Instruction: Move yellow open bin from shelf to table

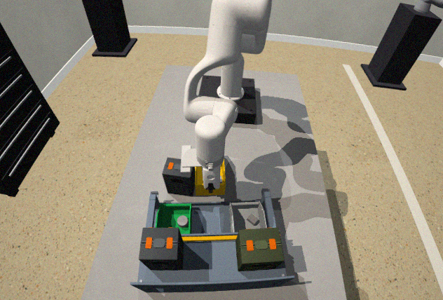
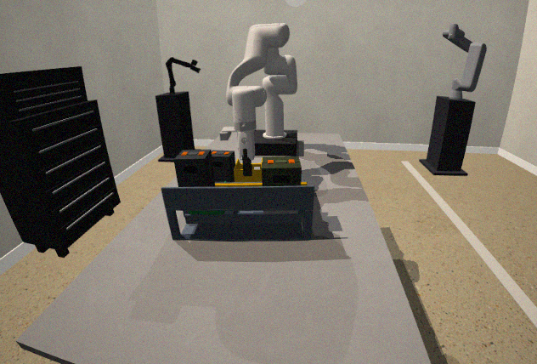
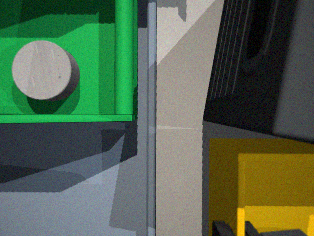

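Observation:
The yellow open bin (image 1: 198,186) (image 2: 239,173) (image 3: 270,185) is off the shelf (image 1: 214,275) (image 2: 238,199), just behind its back edge, low over the grey table (image 1: 143,146), right beside a black lidded box (image 1: 175,179) (image 2: 222,163) (image 3: 260,60). My gripper (image 1: 211,187) (image 2: 246,169) (image 3: 237,230) points straight down into the bin, and its fingers are shut on the bin's thin wall. The bin's contents are hidden. The green open bin (image 1: 166,214) (image 3: 100,60) with a grey cylinder (image 1: 182,221) (image 3: 42,70) stands on the shelf.
A grey open bin (image 1: 240,214) with a grey block (image 1: 252,219) stands on the shelf at the right. A black lidded box (image 1: 160,250) (image 2: 193,167) and an olive lidded box (image 1: 259,250) (image 2: 281,171) stand on the shelf's upper level. A black tool cabinet (image 2: 52,156) stands left of the table.

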